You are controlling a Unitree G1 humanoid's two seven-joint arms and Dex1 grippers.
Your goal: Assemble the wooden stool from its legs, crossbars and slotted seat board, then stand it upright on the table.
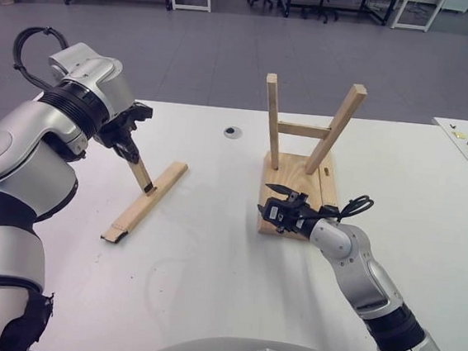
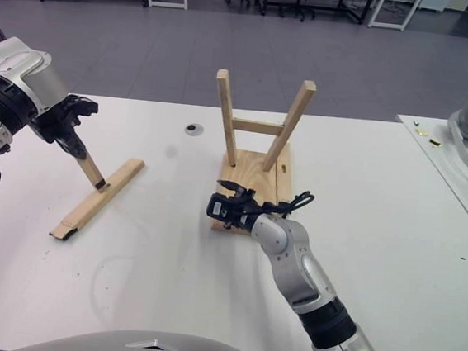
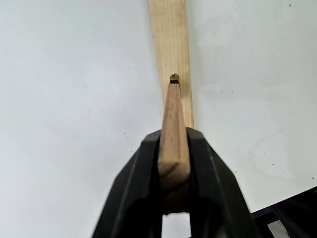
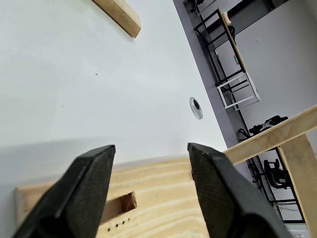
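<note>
Stool parts number six by our count: one slotted seat board [image 1: 296, 180], three legs and two crossbars, in two groups on the white table [image 1: 209, 264].

Toward two o'clock from the table's middle we see the seat board lying flat, pale wood with a clear grain. Two legs rise from it: the first leg [image 1: 271, 121] stands near the board's eleven o'clock corner, close to upright, and the second leg [image 1: 339, 127] leans toward one o'clock. One crossbar [image 1: 303, 130] joins them about halfway up. A narrow slot [image 4: 119, 206] is cut through the board near the end closest to us.

The right gripper [image 1: 266, 200] sits at the board's seven o'clock corner, released, its two black fingers [image 4: 89, 173] partly open over the slotted end and grasping nothing. We cannot tell whether they touch the wood.

At nine o'clock from the table's middle, well apart from the board, the third leg [image 1: 146, 200] lies flat, running from one o'clock to seven o'clock. The second crossbar [image 1: 141, 175] is seated in a dark socket on that leg and tilts up toward eleven o'clock. The left gripper [image 1: 129, 149] is clenched on its upper end, one finger against each side.

A small round grommet [image 1: 233, 131] sits in the tabletop at twelve o'clock, between the two groups.
</note>
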